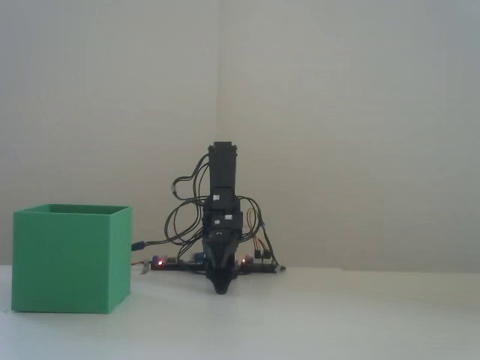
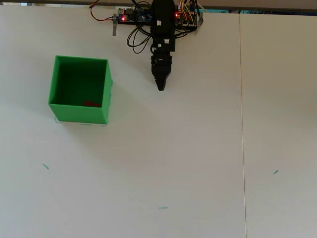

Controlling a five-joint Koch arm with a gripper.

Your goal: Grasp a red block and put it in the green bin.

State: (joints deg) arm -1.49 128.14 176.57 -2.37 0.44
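At upper centre of the overhead view, the gripper tapers to one dark point with jaws pressed together, holding nothing. The red block, small and matte, lies inside the green bin at upper left, against its lower wall. Judging by that, the task looks finished. The bin is thin-walled, boxy plastic.
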